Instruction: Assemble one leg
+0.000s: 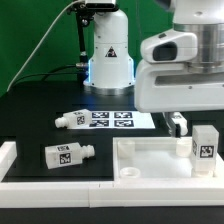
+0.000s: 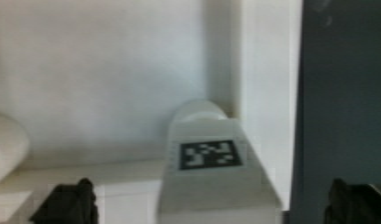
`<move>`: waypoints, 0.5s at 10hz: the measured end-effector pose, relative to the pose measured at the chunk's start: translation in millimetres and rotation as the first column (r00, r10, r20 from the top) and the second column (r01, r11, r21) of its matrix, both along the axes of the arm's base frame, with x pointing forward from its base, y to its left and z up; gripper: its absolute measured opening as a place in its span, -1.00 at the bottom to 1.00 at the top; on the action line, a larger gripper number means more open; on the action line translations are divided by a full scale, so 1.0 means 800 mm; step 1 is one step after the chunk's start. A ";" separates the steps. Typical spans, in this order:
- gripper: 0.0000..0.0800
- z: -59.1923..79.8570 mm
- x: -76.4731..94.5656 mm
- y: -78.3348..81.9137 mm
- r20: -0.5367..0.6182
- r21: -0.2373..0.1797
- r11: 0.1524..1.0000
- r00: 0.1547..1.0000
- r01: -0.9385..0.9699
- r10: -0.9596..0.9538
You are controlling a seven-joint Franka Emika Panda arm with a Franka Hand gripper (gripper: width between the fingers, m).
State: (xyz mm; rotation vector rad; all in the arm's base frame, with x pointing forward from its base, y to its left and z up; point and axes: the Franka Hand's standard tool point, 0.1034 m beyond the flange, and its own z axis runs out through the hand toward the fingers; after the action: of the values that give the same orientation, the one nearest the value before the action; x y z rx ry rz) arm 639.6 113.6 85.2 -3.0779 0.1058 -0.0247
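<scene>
Between the spread fingers (image 2: 71, 200) of our gripper (image 2: 213, 203), one leg (image 2: 210, 150) stands untouched.
We hold both fingertips wide apart on either side of the leg and clear of it. It stands upright on the white panel (image 1: 150, 158), a tag showing to the wrist camera. Well away from the gripper, a second leg (image 1: 68, 155) lies on the black table (image 1: 30, 130), and a third leg (image 1: 72, 119) lies beside the marker board (image 1: 110, 120).

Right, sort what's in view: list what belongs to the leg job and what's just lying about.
Job: upright leg; panel it stands on; end effector, open, straddling that leg.

Lying about: front leg and back leg, both on their sides; marker board.
</scene>
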 end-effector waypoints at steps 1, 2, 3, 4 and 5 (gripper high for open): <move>0.60 -0.001 0.004 -0.002 0.023 -0.001 1.000 1.000 0.002 -0.002; 0.60 -0.001 0.003 -0.001 0.021 0.000 1.000 1.000 0.014 -0.014; 0.19 -0.001 0.003 -0.001 0.021 0.000 1.000 1.000 0.020 -0.020; -0.27 -0.001 0.003 -0.002 0.021 0.000 1.000 1.000 0.020 -0.020; -0.27 -0.001 0.003 -0.002 0.018 0.001 0.998 0.998 0.063 -0.063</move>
State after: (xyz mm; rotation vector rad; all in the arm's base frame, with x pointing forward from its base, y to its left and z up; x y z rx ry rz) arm 642.4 111.9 84.1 -3.0720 0.2022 -0.0560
